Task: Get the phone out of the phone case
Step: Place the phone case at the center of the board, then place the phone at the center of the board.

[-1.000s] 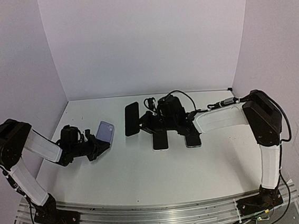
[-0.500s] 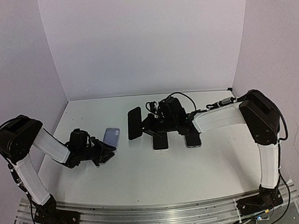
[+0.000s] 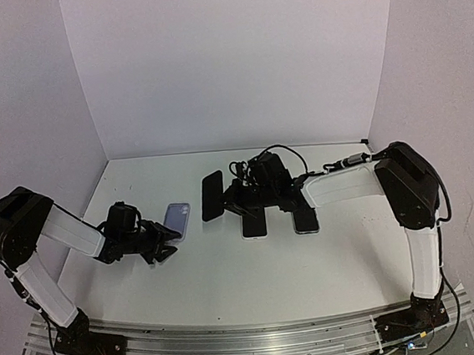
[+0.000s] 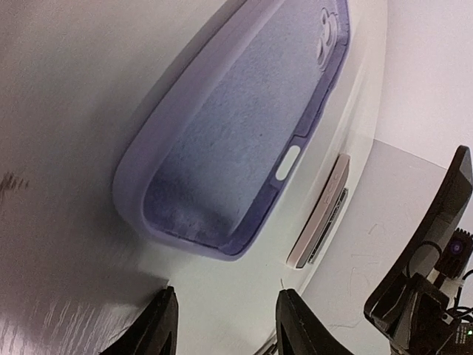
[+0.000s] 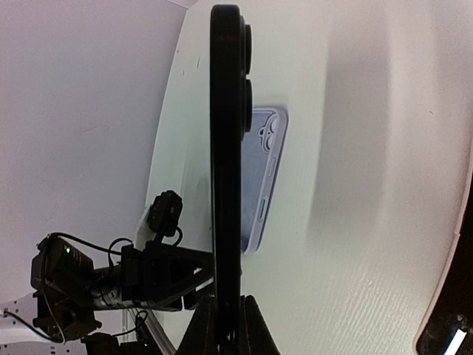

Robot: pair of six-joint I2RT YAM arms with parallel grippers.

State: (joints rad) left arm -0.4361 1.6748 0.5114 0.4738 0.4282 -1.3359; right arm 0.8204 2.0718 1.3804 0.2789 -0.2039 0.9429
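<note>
The empty lavender phone case (image 3: 176, 217) lies flat on the table, open side up; it fills the left wrist view (image 4: 236, 140) and shows in the right wrist view (image 5: 262, 174). My left gripper (image 3: 165, 245) is open and empty just short of the case's near end; its fingertips (image 4: 161, 325) frame bare table. My right gripper (image 3: 232, 196) is shut on the black phone (image 3: 212, 195), held upright on edge above the table; in the right wrist view the phone (image 5: 225, 148) stands edge-on between the fingers.
Two more phones lie flat mid-table, one under the right arm (image 3: 254, 223) and one to its right (image 3: 306, 219). A pinkish phone edge (image 4: 319, 214) shows past the case. White walls enclose the table on the left, back and right.
My left gripper has let go of the case, which now lies flat, and has drawn back slightly towards the near side. The right gripper is lowering the phone towards the table.
</note>
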